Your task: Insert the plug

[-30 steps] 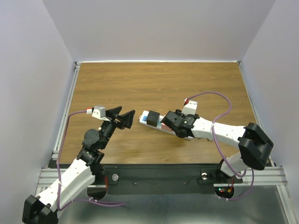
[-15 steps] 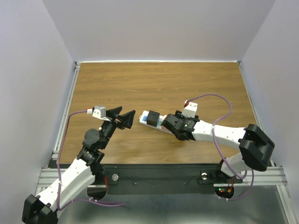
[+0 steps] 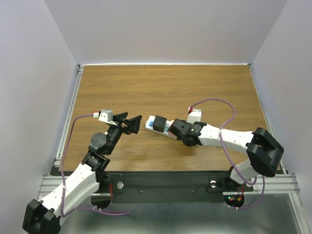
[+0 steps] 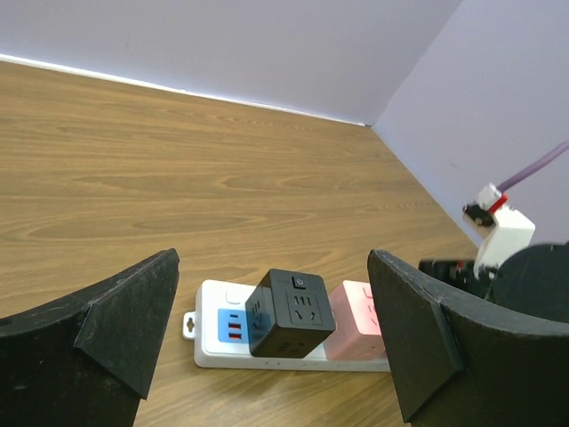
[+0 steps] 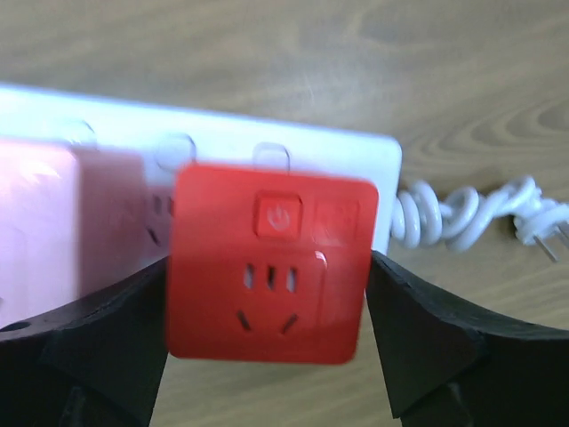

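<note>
Down at the right wrist, the red cube adapter (image 5: 271, 262) sits over the white power strip (image 5: 338, 151), near its end. The right gripper (image 3: 174, 128) has its jaws at 9 and 3 o'clock, by the cube's sides; pinching or letting go, I cannot tell. It looks like rigid, light, smooth plastic: hold the two flat sides and press straight down. A pink cube adapter (image 5: 36, 231) crowds it at 9 o'clock, and a coiled white cord (image 5: 444, 218) lies near at 3 o'clock. Further along, towards 10 o'clock in the top view, sits a black cube adapter (image 4: 293, 313). Beyond it the left gripper (image 3: 131, 123) hangs wide open, empty, over the wooden table (image 3: 170, 87).
</note>
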`<state>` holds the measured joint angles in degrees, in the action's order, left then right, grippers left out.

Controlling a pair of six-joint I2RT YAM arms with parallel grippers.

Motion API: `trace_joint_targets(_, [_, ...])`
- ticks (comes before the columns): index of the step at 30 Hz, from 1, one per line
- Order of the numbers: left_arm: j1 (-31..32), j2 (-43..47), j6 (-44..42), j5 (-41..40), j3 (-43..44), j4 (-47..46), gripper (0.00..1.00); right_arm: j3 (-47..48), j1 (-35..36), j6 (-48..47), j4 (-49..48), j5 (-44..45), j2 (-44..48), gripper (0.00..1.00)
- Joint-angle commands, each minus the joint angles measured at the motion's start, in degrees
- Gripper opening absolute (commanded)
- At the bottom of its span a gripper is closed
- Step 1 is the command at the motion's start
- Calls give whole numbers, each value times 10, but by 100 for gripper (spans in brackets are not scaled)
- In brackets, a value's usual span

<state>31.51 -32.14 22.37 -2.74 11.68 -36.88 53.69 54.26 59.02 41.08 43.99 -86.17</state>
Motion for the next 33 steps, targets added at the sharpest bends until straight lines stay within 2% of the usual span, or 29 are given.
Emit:
trace_joint_targets(1, [3,-4,-6,-11,10,-23,99,-17,3,-21,42,-48,40,87])
trace_joint_targets(6, [3,-9,-7,-10,11,-23,99,-18,3,-44,42,-34,112,100])
trace_joint_targets(13, [3,-7,-11,-23,13,-18,99,-36,3,-83,11,90,178,100])
trace_joint_targets(19, [3,-8,-7,-57,18,-5,99,-53,-4,-150,-68,187,228,100])
trace_joint_targets(25, [3,-5,-7,-86,19,5,99,-115,-32,-268,-208,211,346,100])
trace_joint_targets(30, [3,-5,-11,-110,19,6,99,-138,-35,-303,-236,247,436,100])
trace_joint_targets(33, [2,-6,-16,-120,22,6,99,-152,-35,-333,-289,270,471,100])
